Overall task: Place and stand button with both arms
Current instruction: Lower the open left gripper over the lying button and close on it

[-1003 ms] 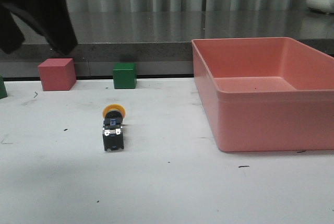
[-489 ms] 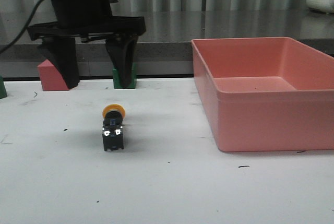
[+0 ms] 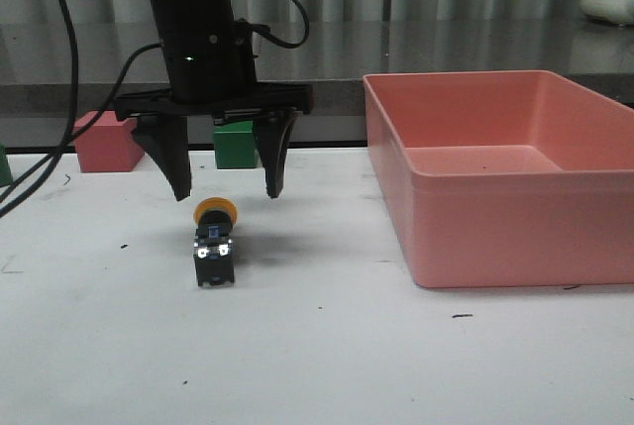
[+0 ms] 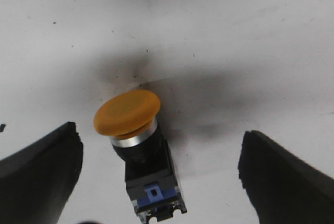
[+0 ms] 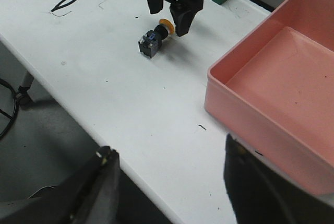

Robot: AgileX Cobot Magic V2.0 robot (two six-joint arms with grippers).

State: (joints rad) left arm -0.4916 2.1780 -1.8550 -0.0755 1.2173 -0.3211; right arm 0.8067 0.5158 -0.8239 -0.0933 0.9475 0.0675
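**Left claw over the button, nothing grasped yet**

Status: the button lies on its side on the table, yellow cap pointing away from me, black base toward the front. Not stood up, not lifted. So all the real work is left: grasp, reorient, set it upright, probably with the second arm helping.

My left claw hangs with fingers spread wide, tips pointing down, just above and slightly behind the cap. In the left wrist view the button sits between my two fingers, cap end roughly centred, body running back toward the claw. No contact: clear gap on both sides.

My right claw is parked well apart from the button, high off the near table edge, fingers spread, empty. From there I see the button under the left claw.

The pink bin is to the right of my left claw, not involved so far. The red cube and green cube sit behind the left claw.

Change vs earlier frames: a second ago the left claw was only a dark shape in the upper left corner of the front view. Half a second ago it was left of the button and higher. Now it has dropped and shifted right to straddle the cap. The button has not moved.
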